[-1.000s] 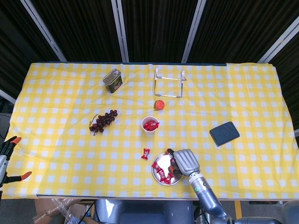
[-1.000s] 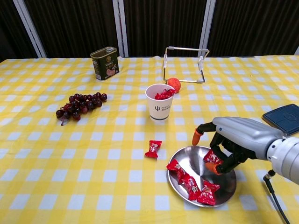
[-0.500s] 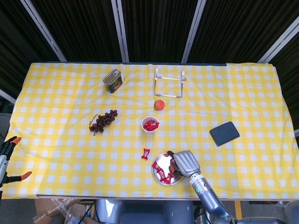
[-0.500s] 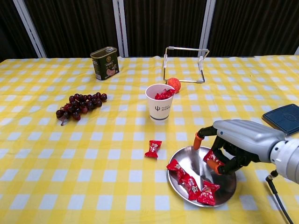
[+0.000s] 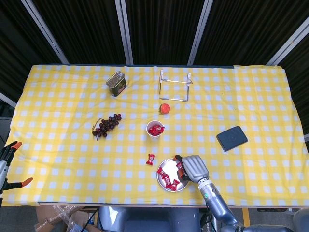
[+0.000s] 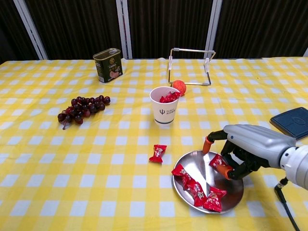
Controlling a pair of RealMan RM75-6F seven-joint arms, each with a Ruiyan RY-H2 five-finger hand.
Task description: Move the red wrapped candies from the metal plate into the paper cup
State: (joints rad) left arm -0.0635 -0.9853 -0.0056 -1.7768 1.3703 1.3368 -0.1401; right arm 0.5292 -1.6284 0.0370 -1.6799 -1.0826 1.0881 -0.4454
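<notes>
The metal plate (image 6: pixel 193 162) (image 5: pixel 165 167) lies near the table's front edge with several red wrapped candies (image 6: pixel 195 188) (image 5: pixel 168 180) on its left and front part. My right hand (image 6: pixel 246 146) (image 5: pixel 193 168) is over the plate's right side, fingers curled around one red candy (image 6: pixel 217 162), which lies between its thumb and a finger, not yet pinched. The paper cup (image 6: pixel 163 109) (image 5: pixel 154 129) stands upright behind the plate with red candies inside. One loose candy (image 6: pixel 158 153) (image 5: pixel 151 159) lies on the cloth left of the plate. My left hand is open at the table's left edge.
Dark grapes (image 6: pixel 82 108) lie at the left, a green tin (image 6: pixel 108 65) behind them. A wire rack (image 6: pixel 190 65) and a small orange ball (image 6: pixel 179 86) sit behind the cup. A dark flat case (image 6: pixel 291 122) lies at the right edge.
My right hand has shifted slightly right and lower over the plate, its fingers closing around the candy at the plate's right side.
</notes>
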